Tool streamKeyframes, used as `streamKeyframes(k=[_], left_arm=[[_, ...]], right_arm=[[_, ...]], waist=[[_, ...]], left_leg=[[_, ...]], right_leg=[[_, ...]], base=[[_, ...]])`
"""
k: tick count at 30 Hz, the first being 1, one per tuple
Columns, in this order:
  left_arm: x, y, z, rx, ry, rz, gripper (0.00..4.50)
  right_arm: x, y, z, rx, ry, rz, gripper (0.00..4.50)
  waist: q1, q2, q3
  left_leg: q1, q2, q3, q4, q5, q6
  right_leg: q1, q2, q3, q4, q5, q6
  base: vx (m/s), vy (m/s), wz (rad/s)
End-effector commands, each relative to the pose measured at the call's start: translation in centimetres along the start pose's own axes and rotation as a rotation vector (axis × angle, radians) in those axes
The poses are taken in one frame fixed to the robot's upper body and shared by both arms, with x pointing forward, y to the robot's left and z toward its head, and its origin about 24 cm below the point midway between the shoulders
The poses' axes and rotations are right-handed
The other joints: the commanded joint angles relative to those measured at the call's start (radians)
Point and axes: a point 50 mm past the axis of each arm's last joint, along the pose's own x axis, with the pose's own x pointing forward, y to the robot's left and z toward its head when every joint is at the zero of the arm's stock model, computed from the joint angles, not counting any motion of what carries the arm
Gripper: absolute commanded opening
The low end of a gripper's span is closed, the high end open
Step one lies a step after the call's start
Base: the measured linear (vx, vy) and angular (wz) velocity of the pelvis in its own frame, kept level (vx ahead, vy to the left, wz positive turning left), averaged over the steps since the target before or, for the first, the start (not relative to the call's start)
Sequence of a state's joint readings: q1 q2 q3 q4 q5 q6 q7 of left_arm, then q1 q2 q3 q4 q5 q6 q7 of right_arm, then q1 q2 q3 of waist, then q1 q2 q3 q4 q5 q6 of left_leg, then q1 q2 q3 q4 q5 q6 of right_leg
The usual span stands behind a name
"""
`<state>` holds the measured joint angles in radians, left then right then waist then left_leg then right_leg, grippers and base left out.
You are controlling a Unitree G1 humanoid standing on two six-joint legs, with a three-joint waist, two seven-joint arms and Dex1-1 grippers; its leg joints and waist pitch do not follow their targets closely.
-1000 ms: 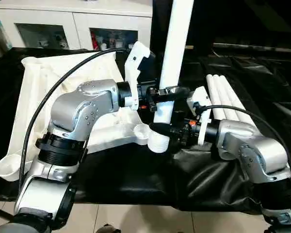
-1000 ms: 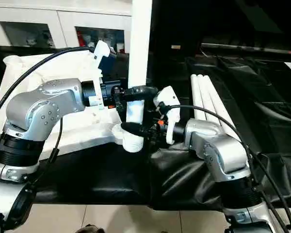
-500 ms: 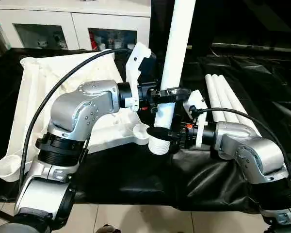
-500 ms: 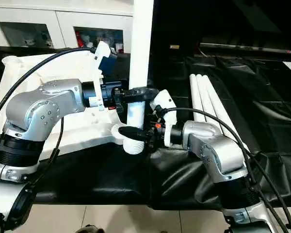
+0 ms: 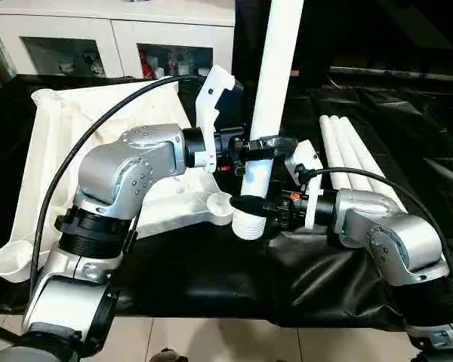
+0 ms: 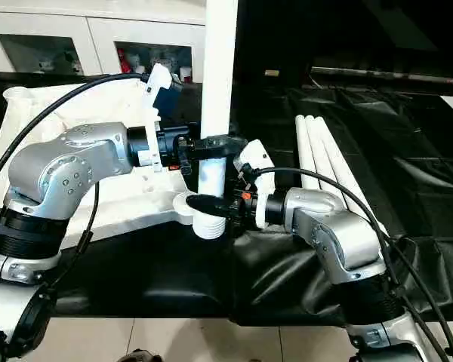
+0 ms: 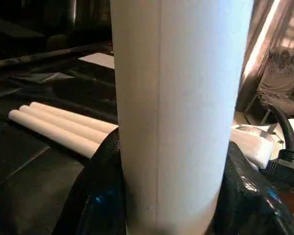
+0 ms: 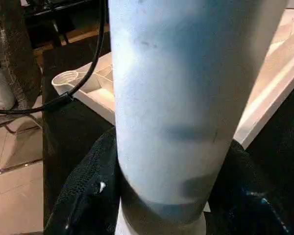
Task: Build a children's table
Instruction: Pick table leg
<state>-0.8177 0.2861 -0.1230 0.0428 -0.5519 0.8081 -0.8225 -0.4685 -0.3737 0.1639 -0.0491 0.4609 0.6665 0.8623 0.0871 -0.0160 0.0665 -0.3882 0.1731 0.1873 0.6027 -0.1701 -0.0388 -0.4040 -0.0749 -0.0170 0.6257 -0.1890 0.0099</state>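
Leg-fitting step: left hand (image 5: 261,142) and right hand (image 5: 249,204) both clamp the upright leg (image 5: 270,90), its ribbed end just beside the table top's (image 5: 60,143) corner socket (image 5: 219,200) (not seated yet). Next: align over socket, push down.

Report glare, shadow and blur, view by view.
Left eye view: glare on the black sheet and the cabinet glass. Left wrist view: the upright leg looms soft-edged, with bright window light behind. Right wrist view: bluish shadow across that leg, the table top behind brightly lit.
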Motion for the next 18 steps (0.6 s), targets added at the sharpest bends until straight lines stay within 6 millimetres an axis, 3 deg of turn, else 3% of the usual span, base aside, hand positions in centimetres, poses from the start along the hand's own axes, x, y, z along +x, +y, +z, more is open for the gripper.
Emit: streamKeyframes(k=[1,2,6,7,11,12,14,15,16,18], left_arm=[[-0.1,-0.2,0.7,0.021,-0.033,-0.007,1.85],[0.0,-0.4,0.7,-0.019,-0.035,-0.037,2.41],[-0.2,-0.4,0.7,-0.051,-0.044,-0.047,2.83],[-0.2,-0.3,0.9,-0.055,-0.064,-0.041,2.83],[-0.4,0.1,1.9,-0.011,-0.206,-0.009,3.17],[-0.5,0.2,2.3,-0.010,-0.264,-0.004,3.31],[-0.9,0.7,3.4,-0.053,-0.430,0.023,3.33],[-1.2,1.0,3.8,-0.073,-0.505,0.034,3.33],[-1.2,1.0,3.8,-0.073,-0.505,0.034,3.33],[-2.8,2.6,3.6,-0.133,-0.639,0.171,3.33]], right_arm=[[-0.1,-0.1,0.1,-0.006,0.002,0.000,1.90],[-0.1,-0.2,0.1,-0.006,-0.004,-0.005,1.89],[-0.1,-0.3,0.3,-0.004,-0.022,-0.017,1.89],[-0.1,-0.4,0.4,-0.003,-0.030,-0.022,1.89],[-0.2,-0.5,0.9,0.009,-0.082,-0.042,1.89],[-0.2,-0.6,1.1,0.012,-0.096,-0.047,1.89],[-0.4,-0.7,1.5,0.021,-0.137,-0.058,1.89],[-0.5,-0.8,1.8,0.029,-0.166,-0.067,1.89],[-0.5,-0.8,1.8,0.029,-0.166,-0.067,1.89],[-1.3,-1.3,2.6,0.044,-0.257,-0.134,1.89]], waist=[[-0.002,0.003,-0.079],[-0.002,0.006,-0.079],[-0.002,0.006,-0.080],[0.000,0.014,-0.080],[-0.002,0.010,-0.079],[0.000,0.014,-0.081],[0.000,0.011,-0.080],[0.001,0.014,-0.081],[0.000,0.011,-0.082],[0.000,0.018,-0.082]], left_leg=[[0.022,0.039,-0.015,-0.062,-0.148,-0.012],[0.022,0.038,-0.014,-0.061,-0.148,-0.013],[0.022,0.037,-0.015,-0.061,-0.153,-0.015],[0.023,0.038,-0.016,-0.061,-0.156,-0.016],[0.022,0.038,-0.017,-0.063,-0.173,-0.018],[0.022,0.038,-0.017,-0.062,-0.172,-0.019],[0.021,0.036,-0.016,-0.061,-0.171,-0.013],[0.020,0.037,-0.017,-0.060,-0.170,-0.012],[0.021,0.036,-0.017,-0.060,-0.173,-0.008],[0.020,0.036,-0.018,-0.060,-0.174,-0.004]], right_leg=[[0.050,-0.048,0.027,-0.066,-0.107,-0.230],[0.051,-0.047,0.027,-0.065,-0.103,-0.231],[0.051,-0.047,0.025,-0.064,-0.095,-0.241],[0.050,-0.047,0.025,-0.065,-0.098,-0.241],[0.053,-0.047,0.025,-0.068,-0.090,-0.247],[0.054,-0.048,0.025,-0.067,-0.085,-0.248],[0.056,-0.048,0.025,-0.069,-0.069,-0.255],[0.057,-0.050,0.025,-0.068,-0.063,-0.260],[0.057,-0.048,0.024,-0.068,-0.060,-0.260],[0.055,-0.047,0.024,-0.067,-0.058,-0.258]], base=[[0.000,0.000,0.00],[0.000,0.000,0.00],[0.000,0.000,0.00],[0.000,0.000,0.00],[0.000,0.000,0.00],[0.000,0.000,0.00],[0.000,0.000,0.00],[0.000,0.000,0.00],[0.000,0.000,0.00],[0.000,0.000,0.00]])
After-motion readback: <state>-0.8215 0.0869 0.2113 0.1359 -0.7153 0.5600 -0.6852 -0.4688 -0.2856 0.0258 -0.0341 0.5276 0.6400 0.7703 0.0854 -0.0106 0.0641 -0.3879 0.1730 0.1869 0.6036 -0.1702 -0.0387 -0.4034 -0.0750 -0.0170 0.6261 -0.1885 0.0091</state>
